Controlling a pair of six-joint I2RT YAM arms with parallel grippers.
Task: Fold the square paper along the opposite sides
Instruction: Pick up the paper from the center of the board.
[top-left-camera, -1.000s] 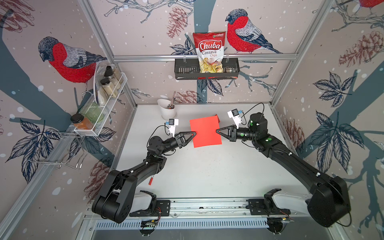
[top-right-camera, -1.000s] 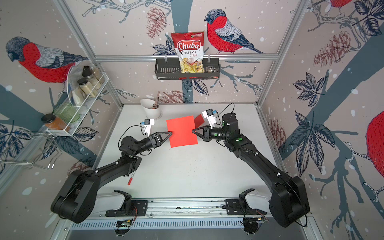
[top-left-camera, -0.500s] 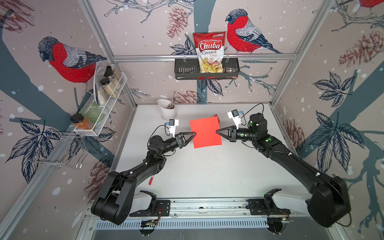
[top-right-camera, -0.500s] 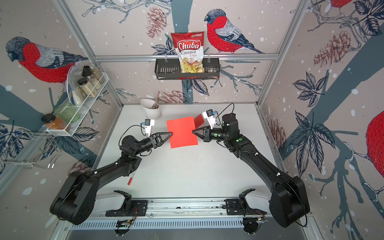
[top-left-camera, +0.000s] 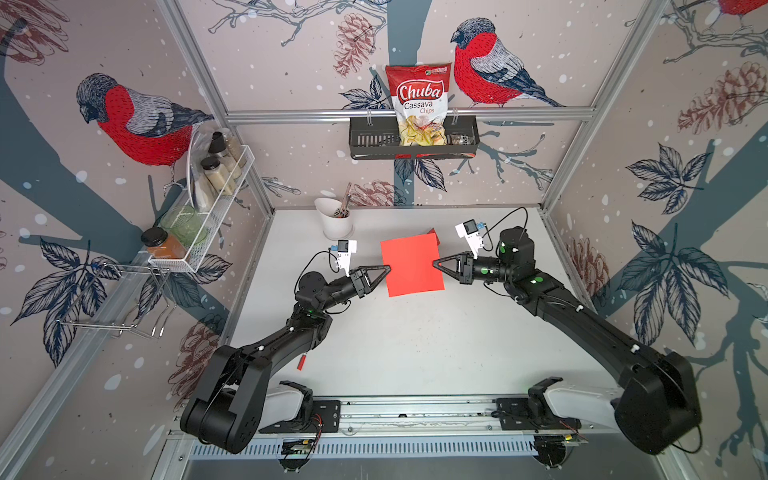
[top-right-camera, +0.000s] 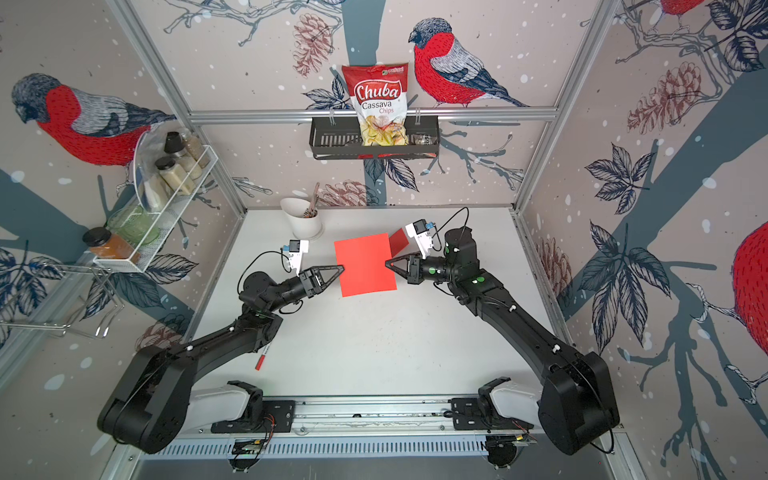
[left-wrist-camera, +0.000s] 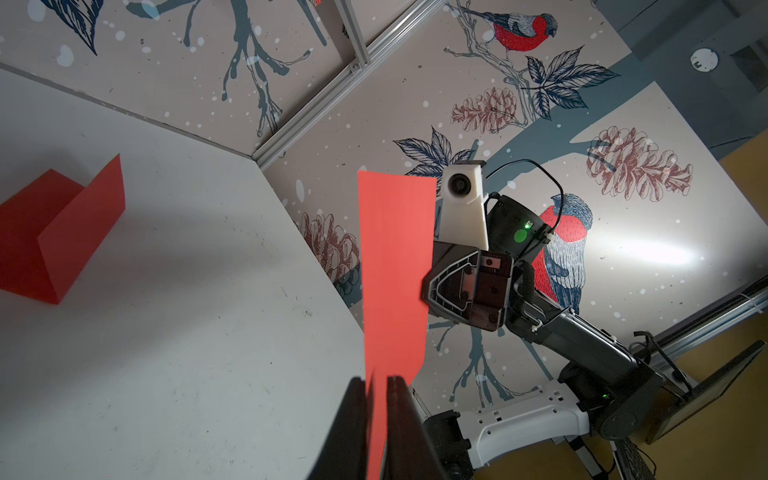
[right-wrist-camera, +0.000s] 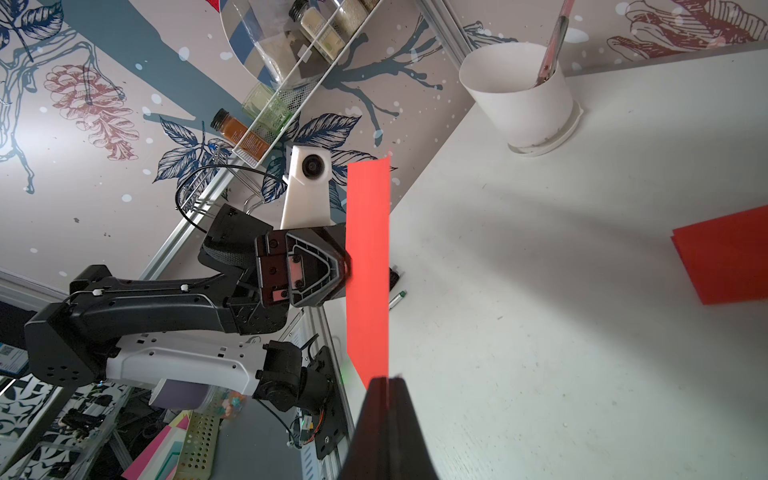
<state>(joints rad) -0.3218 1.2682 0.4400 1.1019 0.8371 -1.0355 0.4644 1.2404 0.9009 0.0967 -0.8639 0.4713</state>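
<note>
Red paper (top-left-camera: 412, 264) up off the desk (top-left-camera: 415, 353), ctr of frame in a top view, flat, no crease yet. Left hand (top-left-camera: 386, 270) pinches one side edge, right hand (top-left-camera: 436, 262) clenched on the opp. edge. Fold: all to do.

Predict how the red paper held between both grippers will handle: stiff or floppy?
Probably fairly stiff: the red paper spans between left gripper and right gripper without sagging. Likely light: edge pinches hold it up. May crease like the folded sheet.

The left claw (top-left-camera: 387, 269) is pinching shut on the red paper (top-left-camera: 411, 266).
</note>
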